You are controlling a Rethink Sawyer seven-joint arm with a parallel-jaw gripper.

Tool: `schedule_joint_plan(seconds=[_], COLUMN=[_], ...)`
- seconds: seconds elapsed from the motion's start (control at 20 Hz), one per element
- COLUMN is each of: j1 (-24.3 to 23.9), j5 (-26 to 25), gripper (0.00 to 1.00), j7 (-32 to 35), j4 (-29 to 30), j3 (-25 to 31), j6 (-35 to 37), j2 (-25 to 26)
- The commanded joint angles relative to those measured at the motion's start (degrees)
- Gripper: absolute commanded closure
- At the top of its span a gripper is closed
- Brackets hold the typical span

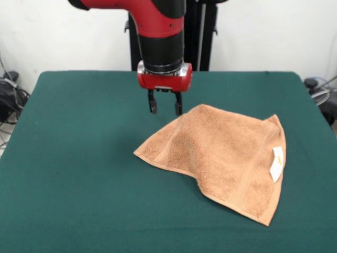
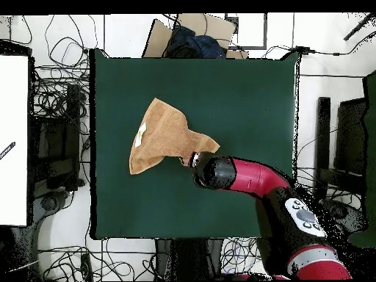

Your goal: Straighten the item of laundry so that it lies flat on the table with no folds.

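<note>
Gripper (image 1: 165, 107) poised at the far corner of a rumpled orange-tan terry towel (image 1: 221, 155).

The towel lies on the dark green table (image 1: 79, 158), right of centre in the front view, spread unevenly with a fold running along its near side and a small white label (image 1: 277, 163) close to its right edge. The red and black arm (image 1: 158, 31) reaches down over the table, and its two black fingers (image 1: 152, 103) stand spread apart with nothing between them, just beside the towel's far corner. In the overhead view the towel (image 2: 165, 136) sits near the table's middle, beside the arm's head.
</note>
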Motion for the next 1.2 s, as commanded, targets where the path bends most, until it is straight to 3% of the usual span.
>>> schedule_joint_plan(seconds=[0.05,1.2], j1=[-0.6,5.4], j5=[-3.4,-2.3], gripper=[0.0,0.0], j7=[-1.5,4.0], j4=[-2.9,-6.6], j3=[2.6,-0.7], j6=[2.3,-0.6], j2=[2.7,7.0])
